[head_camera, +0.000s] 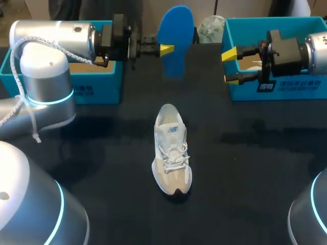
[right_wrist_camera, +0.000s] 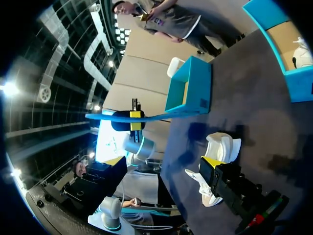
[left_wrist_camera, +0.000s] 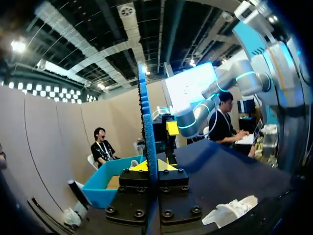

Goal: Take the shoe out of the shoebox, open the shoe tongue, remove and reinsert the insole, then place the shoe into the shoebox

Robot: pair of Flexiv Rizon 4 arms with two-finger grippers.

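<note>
Head view: left pincer (head_camera: 166,49) grips insole (head_camera: 176,30) aloft; right pincer (head_camera: 230,67) gapes, shoe (head_camera: 172,153) mid-table

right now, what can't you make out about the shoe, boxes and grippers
- shoe inside, head view: tongue and laces cover the opening
- left shoebox contents, head view: left arm covers most of it
- left gripper, head view: far finger behind the upright insole
- right shoebox contents, head view: right arm lies across it

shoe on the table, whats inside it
The blue insole is out, clamped upright in the left end effector. In the shoe only pale lining shows at the opening; the toe end is hidden under tongue and laces.
</note>
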